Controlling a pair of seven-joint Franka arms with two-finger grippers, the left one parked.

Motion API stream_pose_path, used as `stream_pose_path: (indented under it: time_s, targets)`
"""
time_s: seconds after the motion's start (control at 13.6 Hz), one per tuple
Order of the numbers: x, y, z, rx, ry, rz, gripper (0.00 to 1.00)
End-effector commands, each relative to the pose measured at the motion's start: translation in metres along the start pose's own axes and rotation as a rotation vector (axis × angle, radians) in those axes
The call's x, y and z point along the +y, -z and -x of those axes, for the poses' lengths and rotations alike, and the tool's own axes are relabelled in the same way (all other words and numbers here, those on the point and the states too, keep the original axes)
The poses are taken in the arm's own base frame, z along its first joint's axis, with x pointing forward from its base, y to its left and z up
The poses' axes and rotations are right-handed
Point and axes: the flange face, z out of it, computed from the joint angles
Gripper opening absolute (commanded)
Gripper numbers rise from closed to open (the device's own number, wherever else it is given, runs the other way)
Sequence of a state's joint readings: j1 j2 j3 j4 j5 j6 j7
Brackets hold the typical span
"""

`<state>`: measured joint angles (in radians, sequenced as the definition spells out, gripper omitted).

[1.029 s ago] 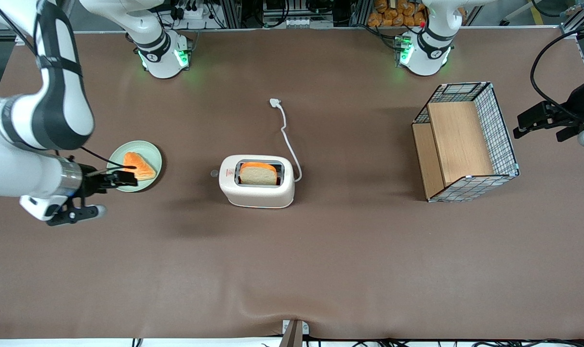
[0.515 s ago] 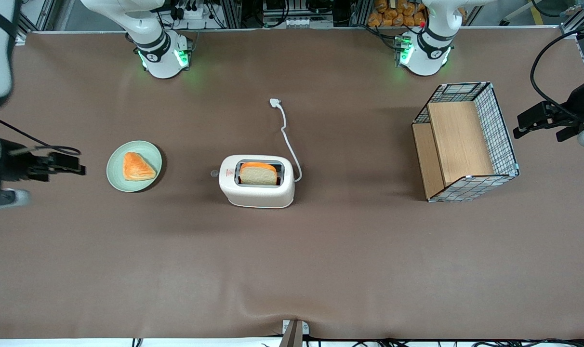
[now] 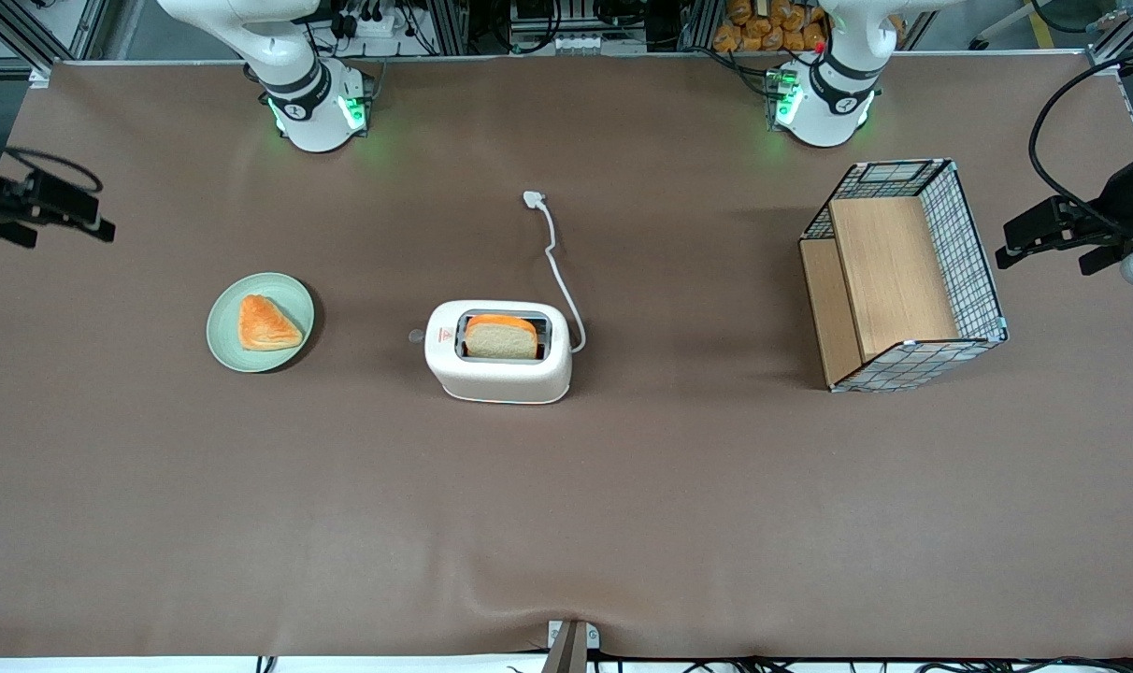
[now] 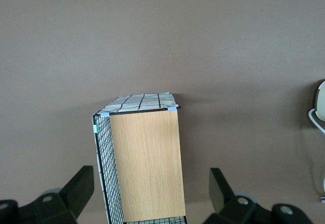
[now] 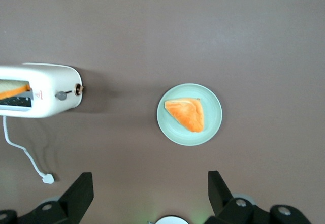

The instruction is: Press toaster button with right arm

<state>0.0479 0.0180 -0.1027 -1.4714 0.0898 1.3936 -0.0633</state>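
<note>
The white toaster (image 3: 498, 360) stands in the middle of the table with a slice of bread (image 3: 501, 338) in its slot. Its button (image 3: 416, 335) sticks out from the narrow end that faces the plate. My right gripper (image 3: 62, 210) hangs high at the working arm's end of the table, well away from the toaster and farther from the front camera than the plate. It is open wide and empty. The right wrist view looks down past the gripper (image 5: 150, 183) on the toaster (image 5: 43, 89), its button (image 5: 78, 88) and the plate.
A pale green plate (image 3: 225, 341) with an orange pastry (image 3: 265, 322) lies between the gripper and the toaster. The toaster's white cord and plug (image 3: 533, 197) trail toward the arm bases. A wire basket with wooden boards (image 3: 903, 271) stands toward the parked arm's end.
My right gripper has pulled away from beside the plate, moving outward toward the working arm's end of the table and farther from the front camera. Toaster, plate and basket have not moved.
</note>
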Motion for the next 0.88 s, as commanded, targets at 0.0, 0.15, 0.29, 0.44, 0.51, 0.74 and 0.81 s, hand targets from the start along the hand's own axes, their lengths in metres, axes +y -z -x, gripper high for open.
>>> stream_pose_path:
  time_s: [0.0, 0.15, 0.29, 0.44, 0.51, 0.74, 0.81]
  targets:
    - [-0.002, -0.007, 0.007, 0.001, -0.011, 0.039, 1.00]
    - [-0.002, -0.006, 0.002, 0.018, -0.004, 0.074, 1.00]
    - [-0.003, -0.005, -0.001, 0.033, -0.001, 0.078, 1.00]
    - [-0.003, 0.002, -0.004, 0.048, -0.002, 0.084, 1.00]
    - [-0.003, 0.002, -0.005, 0.050, -0.002, 0.085, 1.00]
    - [0.002, 0.000, -0.007, 0.047, -0.010, 0.083, 1.00]
    - [0.002, 0.000, -0.007, 0.046, -0.008, 0.083, 1.00]
